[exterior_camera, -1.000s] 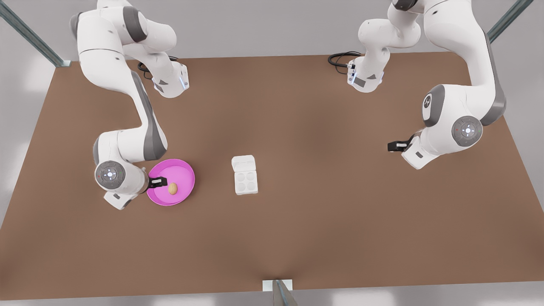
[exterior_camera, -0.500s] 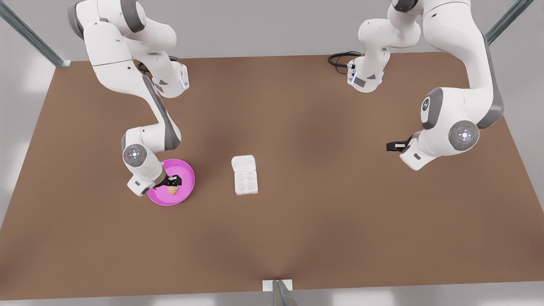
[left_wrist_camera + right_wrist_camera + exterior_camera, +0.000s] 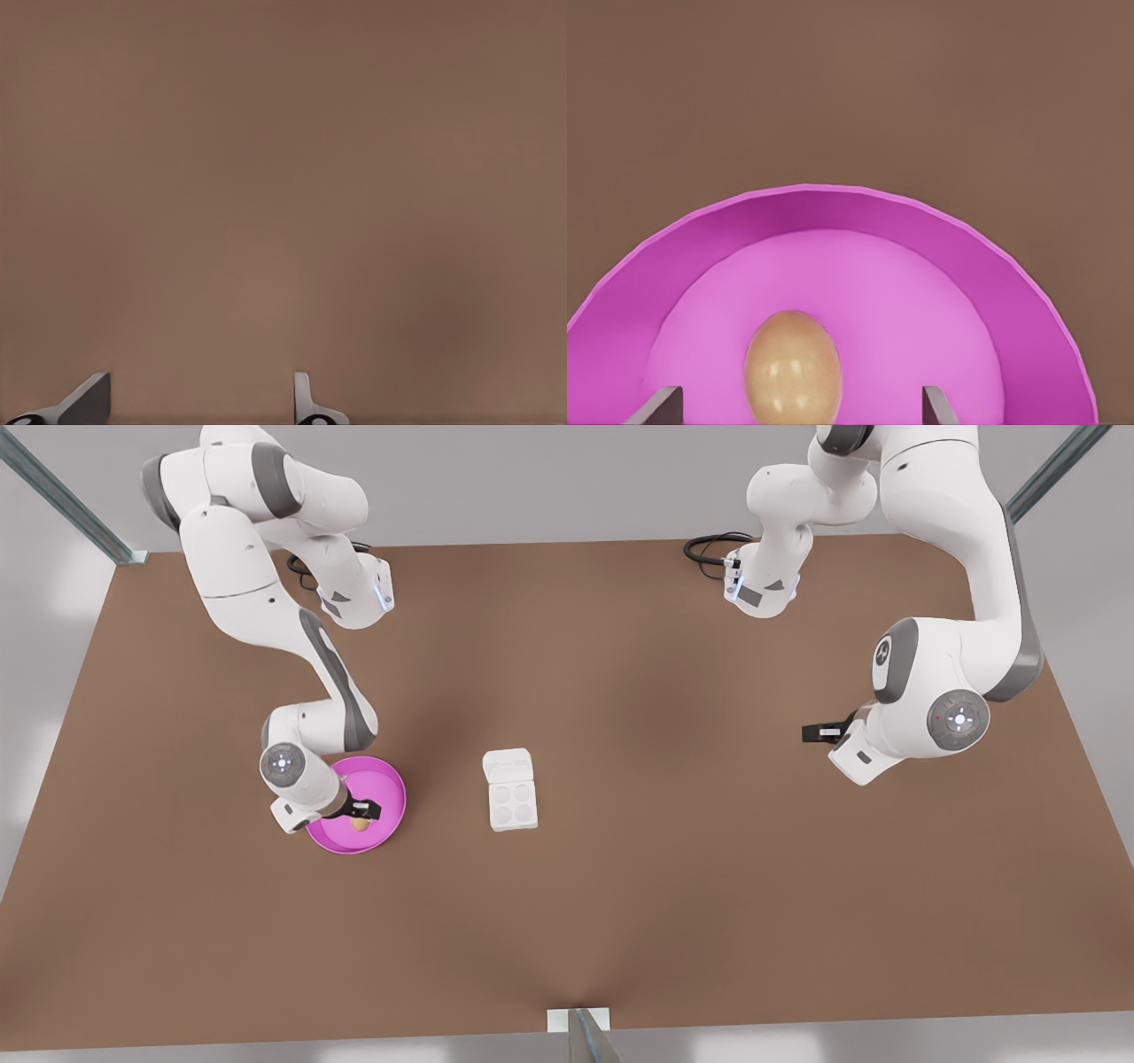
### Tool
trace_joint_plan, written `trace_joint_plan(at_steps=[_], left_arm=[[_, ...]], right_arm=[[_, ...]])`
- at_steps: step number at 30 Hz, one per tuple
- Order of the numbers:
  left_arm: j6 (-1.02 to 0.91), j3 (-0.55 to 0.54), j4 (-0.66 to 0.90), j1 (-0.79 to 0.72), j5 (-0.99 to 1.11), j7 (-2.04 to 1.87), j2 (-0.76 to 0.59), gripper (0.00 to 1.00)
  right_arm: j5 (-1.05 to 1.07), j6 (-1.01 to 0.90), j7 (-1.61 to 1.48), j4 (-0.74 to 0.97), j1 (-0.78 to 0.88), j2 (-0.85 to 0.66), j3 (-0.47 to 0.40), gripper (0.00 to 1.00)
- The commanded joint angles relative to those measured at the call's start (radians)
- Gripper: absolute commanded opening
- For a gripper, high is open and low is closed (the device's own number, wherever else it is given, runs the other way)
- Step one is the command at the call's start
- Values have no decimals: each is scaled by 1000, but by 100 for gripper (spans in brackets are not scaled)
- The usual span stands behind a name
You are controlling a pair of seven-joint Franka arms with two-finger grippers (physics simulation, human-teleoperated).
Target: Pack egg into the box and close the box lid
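The tan-brown egg (image 3: pixel 359 825) lies in a round pink plate (image 3: pixel 385 784) at the front view's left. My right gripper (image 3: pixel 360 811) hangs low just over the egg, open; in the right wrist view the egg (image 3: pixel 793 365) sits between the two fingertips (image 3: pixel 658 403), inside the plate (image 3: pixel 1010 292). The white box (image 3: pixel 513 805) stands mid-table with four bare cups, and its box lid (image 3: pixel 508 765) is folded open on the far side. My left gripper (image 3: pixel 820 732) waits open at the front view's right, and it (image 3: pixel 197 403) faces bare tabletop.
The brown table (image 3: pixel 673 868) stretches wide around the box. Both arm bases (image 3: pixel 762 589) with black cables stand at the far edge. A metal post (image 3: pixel 580 1032) rises at the near edge.
My right gripper has swung from the plate's rim to over the egg and has come lower. The left arm has shifted only slightly.
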Motion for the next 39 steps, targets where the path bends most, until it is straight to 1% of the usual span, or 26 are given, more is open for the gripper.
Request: trace_joint_plan(at_steps=[1,10,14,15,17,18,22,26,37,39], left_arm=[[-2,0,0,0,1,-6,2,100],[-1,0,0,0,2,-6,17,100],[-2,0,0,-2,2,-11,20,100],[-10,0,2,-3,2,-11,20,100],[-14,0,2,-5,2,-11,19,100],[-14,0,2,-5,2,-11,19,100],[-11,-2,2,-5,4,-11,23,100],[-10,-2,2,-5,4,-11,23,100],[-14,-2,3,-6,4,-14,28,100],[-14,-2,3,-6,4,-18,28,100]], right_arm=[[11,9,81,3,-1,11,0,100],[11,14,83,31,1,72,8,100],[11,14,83,37,1,74,9,99],[11,14,83,37,1,74,12,97],[11,12,80,37,1,74,12,83],[11,11,78,37,1,74,12,79],[11,4,75,37,1,74,14,72],[11,1,68,37,2,75,14,62],[11,-6,55,49,2,89,14,56],[11,-8,49,49,2,89,15,52]])
